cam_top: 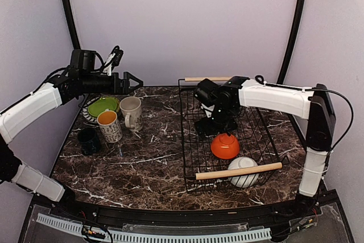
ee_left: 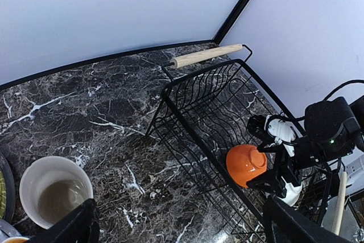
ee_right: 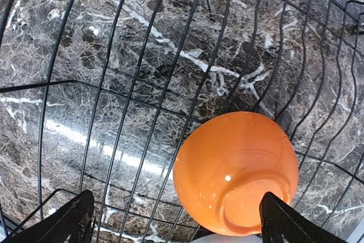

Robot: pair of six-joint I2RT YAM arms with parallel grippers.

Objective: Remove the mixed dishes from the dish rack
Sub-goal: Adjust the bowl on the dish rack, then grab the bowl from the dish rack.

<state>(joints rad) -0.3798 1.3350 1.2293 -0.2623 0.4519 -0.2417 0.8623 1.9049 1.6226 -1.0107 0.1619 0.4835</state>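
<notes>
The dish rack, a black wire basket with two wooden handles, stands right of centre. In it an orange bowl lies upside down, and a white bowl sits under the near handle. My right gripper hangs open inside the rack just behind the orange bowl, its jaws wide apart over the bowl's near edge. My left gripper is open in the air above the cream mug, holding nothing. In the left wrist view, the cream mug is lower left and the rack to the right.
On the left of the table stand a lime-green plate on a patterned plate, a patterned mug with an orange inside and a dark green cup. Bare marble lies between these and the rack. Walls close in behind.
</notes>
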